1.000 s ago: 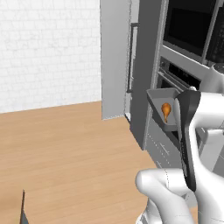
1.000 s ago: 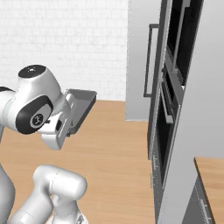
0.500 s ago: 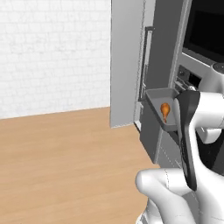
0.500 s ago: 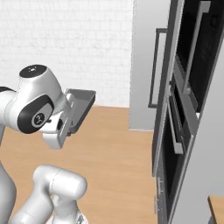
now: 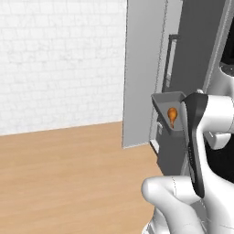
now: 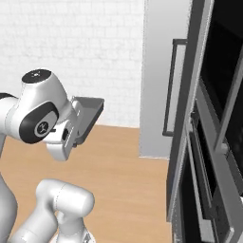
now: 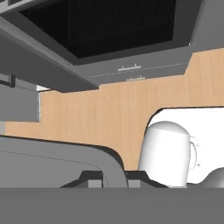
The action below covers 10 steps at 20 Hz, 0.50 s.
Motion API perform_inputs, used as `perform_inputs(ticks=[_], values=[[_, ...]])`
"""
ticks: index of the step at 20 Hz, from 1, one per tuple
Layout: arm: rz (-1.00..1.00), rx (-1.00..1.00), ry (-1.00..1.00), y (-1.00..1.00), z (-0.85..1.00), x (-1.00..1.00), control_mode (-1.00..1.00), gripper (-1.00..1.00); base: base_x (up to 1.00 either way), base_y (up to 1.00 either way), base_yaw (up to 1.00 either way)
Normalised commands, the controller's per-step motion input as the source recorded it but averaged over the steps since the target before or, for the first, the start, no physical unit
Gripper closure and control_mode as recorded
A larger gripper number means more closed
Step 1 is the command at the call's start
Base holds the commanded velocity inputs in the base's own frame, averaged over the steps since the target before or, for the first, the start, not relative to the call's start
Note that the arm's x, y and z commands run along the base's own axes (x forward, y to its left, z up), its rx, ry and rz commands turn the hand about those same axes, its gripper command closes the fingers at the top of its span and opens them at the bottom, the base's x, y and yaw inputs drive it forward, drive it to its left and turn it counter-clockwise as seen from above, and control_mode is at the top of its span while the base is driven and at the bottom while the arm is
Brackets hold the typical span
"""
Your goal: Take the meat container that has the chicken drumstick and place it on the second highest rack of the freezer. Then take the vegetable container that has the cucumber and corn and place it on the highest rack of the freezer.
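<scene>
Elbow's folded up tight close to the base, so the meat container rides high and tucked in for the trip. Fingers are clamped narrow on its rim, by the looks of it. Chicken drumstick sits inside. Freezer is farther off, right, door open.

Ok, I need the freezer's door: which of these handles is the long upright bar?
The dark bar handle standing against the pale grey panel, left of the black oven fronts. It runs top to bottom, while the oven handles run crosswise.
</scene>
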Motion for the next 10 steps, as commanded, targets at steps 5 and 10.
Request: perform_inputs(ticks=[5,10], values=[[0.00,0.00,0.00,0.00,0.00,0.00,1.00,1.00,0.85,0.13,0.00],[0.00,0.00,0.00,0.00,0.00,0.00,1.00,1.00,0.83,0.10,-0.03]])
